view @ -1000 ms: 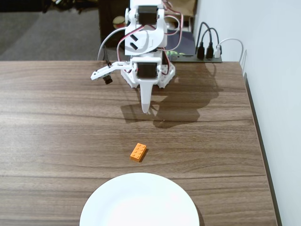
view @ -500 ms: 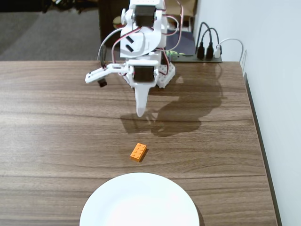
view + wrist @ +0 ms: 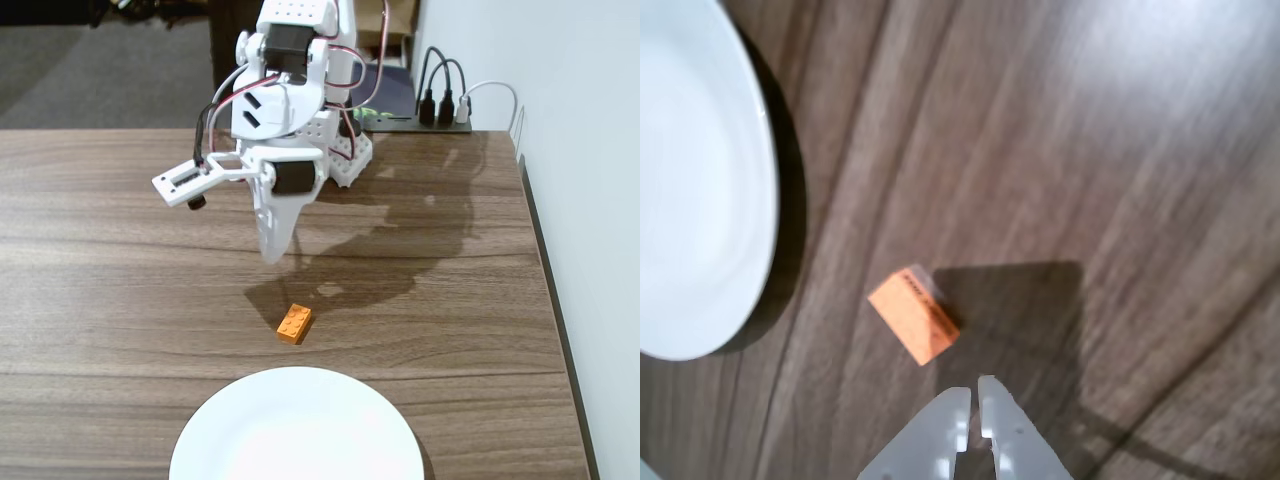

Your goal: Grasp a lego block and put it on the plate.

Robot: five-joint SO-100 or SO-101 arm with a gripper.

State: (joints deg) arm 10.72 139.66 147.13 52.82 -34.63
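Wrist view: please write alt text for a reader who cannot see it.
A small orange lego block lies on a dark wood-grain table, just beyond the white gripper, whose two fingertips are nearly together at the bottom edge. The rim of a white plate fills the left side, apart from the block.

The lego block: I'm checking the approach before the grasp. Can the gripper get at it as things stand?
Probably yes. The lego block lies alone on bare table, clear of the plate, but the gripper looks shut and must open first.

The pincer [image 3: 272, 252] has swung to the robot's right and nearer the lego block [image 3: 294, 323].
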